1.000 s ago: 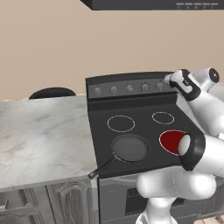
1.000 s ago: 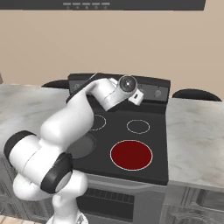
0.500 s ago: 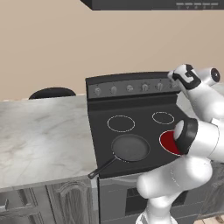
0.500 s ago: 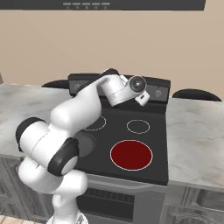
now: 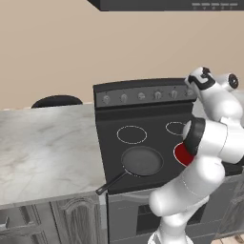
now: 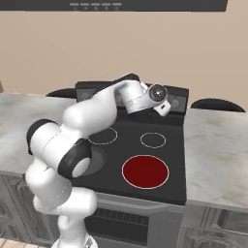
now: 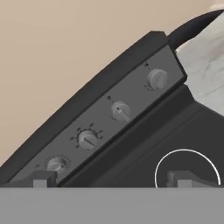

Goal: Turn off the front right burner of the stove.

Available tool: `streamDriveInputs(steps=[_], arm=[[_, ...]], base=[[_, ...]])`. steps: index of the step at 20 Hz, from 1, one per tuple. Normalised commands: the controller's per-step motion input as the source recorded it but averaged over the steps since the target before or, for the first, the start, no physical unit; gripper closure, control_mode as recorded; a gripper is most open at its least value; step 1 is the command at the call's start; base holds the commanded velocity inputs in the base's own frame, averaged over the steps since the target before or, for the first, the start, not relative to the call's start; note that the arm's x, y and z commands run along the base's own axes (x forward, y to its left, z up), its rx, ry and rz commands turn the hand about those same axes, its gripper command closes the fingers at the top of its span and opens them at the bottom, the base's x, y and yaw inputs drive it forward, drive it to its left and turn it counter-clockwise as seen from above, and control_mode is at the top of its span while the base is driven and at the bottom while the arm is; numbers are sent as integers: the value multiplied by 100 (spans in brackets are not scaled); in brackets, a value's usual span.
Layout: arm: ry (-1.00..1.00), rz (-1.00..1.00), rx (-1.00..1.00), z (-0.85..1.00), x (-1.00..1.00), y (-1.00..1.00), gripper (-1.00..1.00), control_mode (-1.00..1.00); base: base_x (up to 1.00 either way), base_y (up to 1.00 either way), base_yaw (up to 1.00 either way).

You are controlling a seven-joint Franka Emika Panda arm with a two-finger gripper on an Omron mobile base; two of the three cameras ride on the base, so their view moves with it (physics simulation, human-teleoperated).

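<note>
The stove [image 6: 160, 186] stands between two marble surfaces [image 5: 43, 157], and its front right burner [image 6: 145, 171] glows as a solid red disc at the near right of the black cooktop. A dark frying pan [image 5: 141, 160] sits on the near left zone, handle pointing toward the near edge. The end effector [image 7: 111, 179] hangs above the far right of the cooktop, close to the upright panel, its fingers [image 7: 43, 178] spread wide and holding nothing. Ahead of it four grey knobs [image 7: 120, 111] run along the panel, untouched, with a white ring [image 7: 187, 168] below
</note>
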Motion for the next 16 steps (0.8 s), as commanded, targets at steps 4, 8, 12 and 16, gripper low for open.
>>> streamDriveInputs(steps=[4,8,12,16], arm=[[0,-3,5,-6,34,-22,-100,-100],[-1,-5,7,-24,12,-8,-100,-100],[-3,-5,6,-16,20,-11,-100,-100],[-4,-3,4,-7,36,-20,-100,-100]], base=[[0,0,0],[0,0,0],[0,0,0],[0,0,0]])
